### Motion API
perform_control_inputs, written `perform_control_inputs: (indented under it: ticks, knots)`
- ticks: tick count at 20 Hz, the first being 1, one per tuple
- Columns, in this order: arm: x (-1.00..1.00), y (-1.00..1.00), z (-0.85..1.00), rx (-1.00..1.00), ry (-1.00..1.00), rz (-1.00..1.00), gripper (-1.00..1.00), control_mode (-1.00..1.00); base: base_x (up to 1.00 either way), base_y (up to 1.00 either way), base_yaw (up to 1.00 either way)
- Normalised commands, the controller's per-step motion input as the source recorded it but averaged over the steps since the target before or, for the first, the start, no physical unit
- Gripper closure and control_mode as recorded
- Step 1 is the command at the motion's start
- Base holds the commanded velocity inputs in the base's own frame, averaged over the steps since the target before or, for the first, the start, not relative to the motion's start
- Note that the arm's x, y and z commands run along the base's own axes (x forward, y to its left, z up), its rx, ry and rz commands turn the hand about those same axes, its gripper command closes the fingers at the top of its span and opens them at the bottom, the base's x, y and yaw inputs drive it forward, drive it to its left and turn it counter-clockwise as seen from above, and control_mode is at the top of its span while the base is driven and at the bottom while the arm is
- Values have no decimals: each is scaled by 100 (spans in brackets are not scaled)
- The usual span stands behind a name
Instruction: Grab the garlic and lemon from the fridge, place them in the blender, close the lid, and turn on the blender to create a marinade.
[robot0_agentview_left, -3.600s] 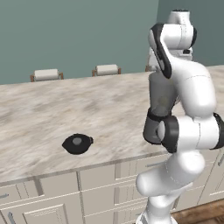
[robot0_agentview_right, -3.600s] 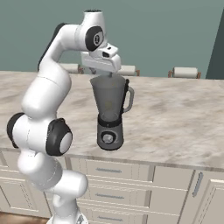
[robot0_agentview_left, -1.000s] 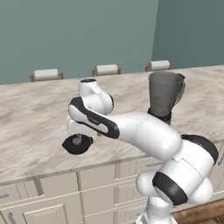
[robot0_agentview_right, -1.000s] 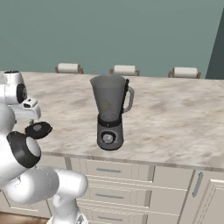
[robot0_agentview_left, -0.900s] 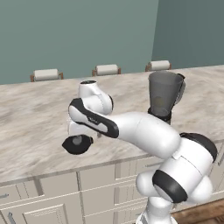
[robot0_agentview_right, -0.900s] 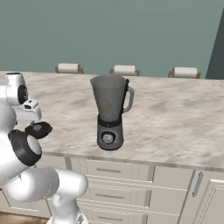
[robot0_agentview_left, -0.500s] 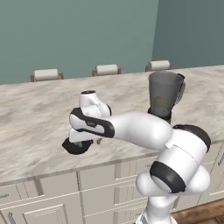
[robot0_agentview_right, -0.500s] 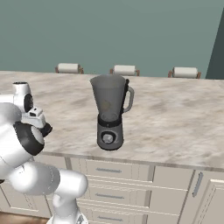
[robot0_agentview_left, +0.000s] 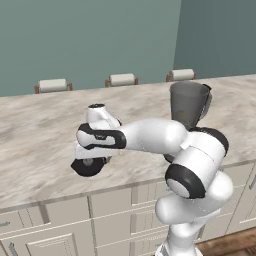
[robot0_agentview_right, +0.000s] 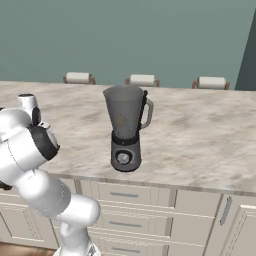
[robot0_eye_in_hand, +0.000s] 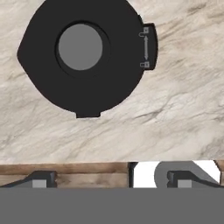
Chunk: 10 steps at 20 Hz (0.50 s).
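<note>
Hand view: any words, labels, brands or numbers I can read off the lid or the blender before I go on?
No readable text anywhere.
Lid: its side tab carries a double-headed arrow between two tiny marks, too small to read.
Blender: the front knob is plain, with no label or brand visible.

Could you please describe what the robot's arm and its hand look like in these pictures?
The arm is built of smooth, glossy white rounded segments joined by dark grey to black joint bands, with a bulky elbow capped in black. No cables or markings show. The hand ends in two small dark grey finger tips with lighter grey square pads.
</note>
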Motion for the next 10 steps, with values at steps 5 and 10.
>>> perform_control_inputs:
  ticks: [5, 10]
  knots:
    - [11, 10, -45, -7, 0, -1, -100, -100, 0, 0, 0]
    - [18, 2, -17, -2, -1, -1, -100, -100, 0, 0, 0]
